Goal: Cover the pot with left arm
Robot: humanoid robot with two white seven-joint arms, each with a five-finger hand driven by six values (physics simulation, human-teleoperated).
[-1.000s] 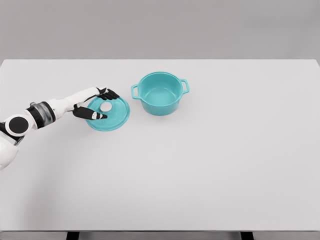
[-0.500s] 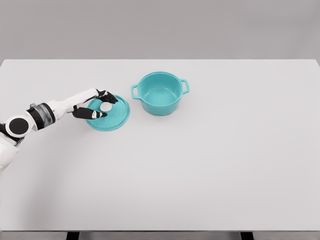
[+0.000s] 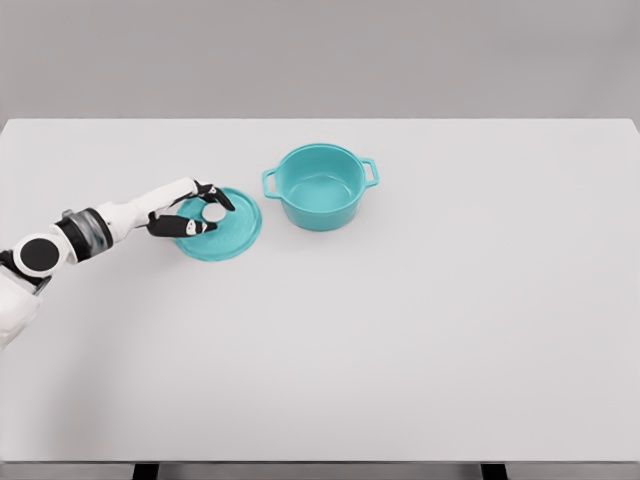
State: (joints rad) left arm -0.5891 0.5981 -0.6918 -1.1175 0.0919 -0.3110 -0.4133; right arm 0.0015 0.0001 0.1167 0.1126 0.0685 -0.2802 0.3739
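Observation:
A teal pot (image 3: 320, 186) with two side handles stands uncovered on the white table, a little left of the middle at the back. Its teal lid (image 3: 222, 226) with a white knob (image 3: 214, 213) is just left of the pot, apart from it. My left hand (image 3: 200, 209) reaches in from the left over the lid's left half. Its black fingers are closed around the white knob, thumb on the near side and fingers on the far side. The right arm does not show.
The white table (image 3: 420, 320) spans the whole view, with its front edge near the bottom of the picture. Nothing else stands on it.
My left hand's fingers have closed in on the knob. The lid has shifted slightly right and looks a little raised compared with a second ago.

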